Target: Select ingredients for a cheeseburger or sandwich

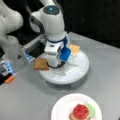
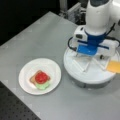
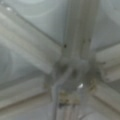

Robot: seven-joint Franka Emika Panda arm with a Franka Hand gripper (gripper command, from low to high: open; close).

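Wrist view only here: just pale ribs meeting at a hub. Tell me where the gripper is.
Observer: The gripper hangs low over the middle of a divided round tray; those ribs are its dividers.
Operator: List what lies on the tray.
Observer: A bread square at the tray's left edge in a front view, and a cheese square at its far rim.
Operator: Report the plate.
Observer: The plate sits beside the tray and holds a bread slice, lettuce and a tomato disc on top.
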